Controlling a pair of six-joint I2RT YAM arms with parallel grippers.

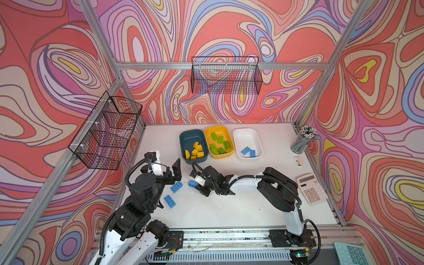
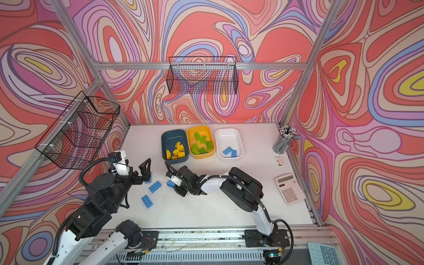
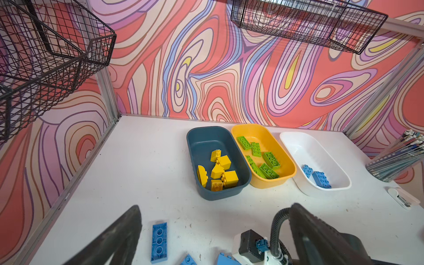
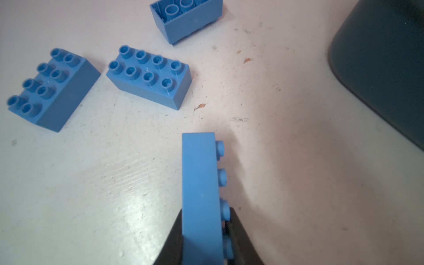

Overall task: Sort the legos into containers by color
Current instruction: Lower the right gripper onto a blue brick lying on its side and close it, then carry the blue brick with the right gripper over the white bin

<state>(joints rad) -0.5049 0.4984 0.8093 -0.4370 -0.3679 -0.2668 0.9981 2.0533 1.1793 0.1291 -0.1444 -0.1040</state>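
Blue lego [image 4: 199, 174] clamped in R end effector [image 4: 204, 231], L end effector [image 1: 175, 172] apart; open table [image 1: 241, 206] toward white tub [image 1: 259, 142].

Three tubs line the far worktop [image 1: 229, 206]: teal tub [image 1: 191, 137] left holding yellow bricks [image 1: 197, 150], yellow-orange tub [image 1: 226, 133] middle holding green bricks [image 1: 220, 143], white tub [image 1: 246, 137] right holding two blue bricks [image 1: 248, 152]. Nearer left lie three loose blue bricks [image 4: 149, 76], one upturned [image 4: 188, 18]. The right claw [image 4: 204, 234] pinches a fourth brick [image 4: 199, 183], which is on its side.

teal tub [image 1: 191, 134], yellow-orange tub [image 1: 217, 129] and white tub [image 1: 248, 137] hold yellow legos [image 1: 197, 150], lime green legos [image 1: 220, 139] and light blue legos [image 1: 248, 151].
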